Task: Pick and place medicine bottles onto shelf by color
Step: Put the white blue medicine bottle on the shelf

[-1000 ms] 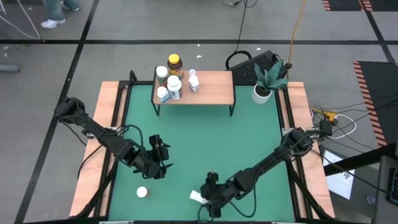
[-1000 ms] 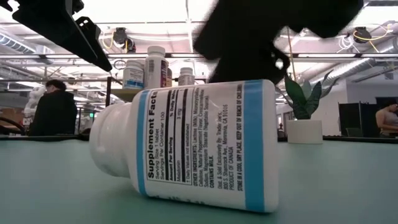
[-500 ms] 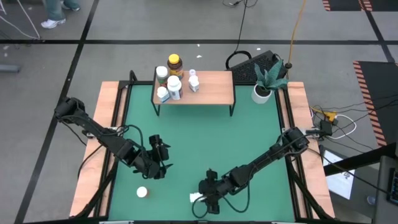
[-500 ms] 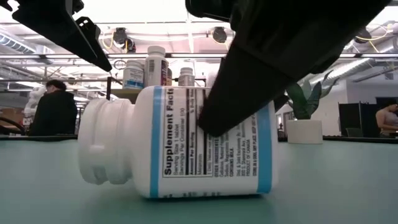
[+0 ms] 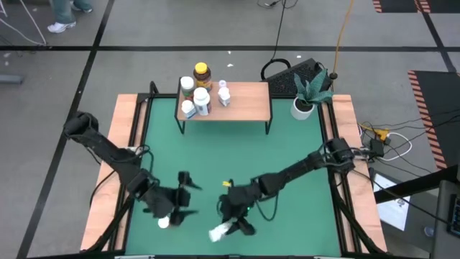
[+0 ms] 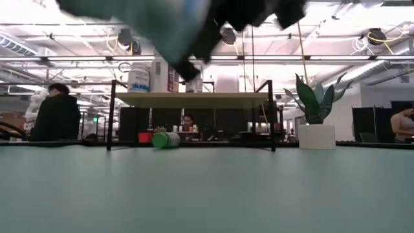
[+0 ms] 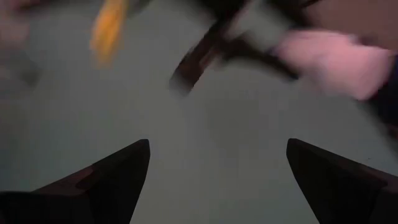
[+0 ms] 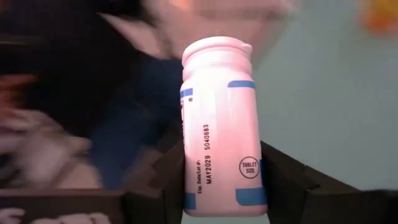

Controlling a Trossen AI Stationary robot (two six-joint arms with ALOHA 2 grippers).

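- The right gripper (image 5: pixel 231 226) has its fingers clamped on a white, blue-labelled supplement bottle (image 8: pixel 219 124), held off the green mat (image 5: pixel 237 165), well apart from the shelf (image 5: pixel 244 101).
- The left gripper (image 5: pixel 180 205) hangs over the mat, near the right gripper, fingers spread wide, holding nothing.
- A white bottle (image 5: pixel 164 222) lies just beside the left gripper.
- Six bottles (image 5: pixel 200 92) stand grouped at one end of the shelf top.
- A green bottle (image 6: pixel 165 140) lies under the shelf.

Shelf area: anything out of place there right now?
Yes. A green bottle lies on its side on the mat under the shelf, while the other bottles stand upright on top at its left end.
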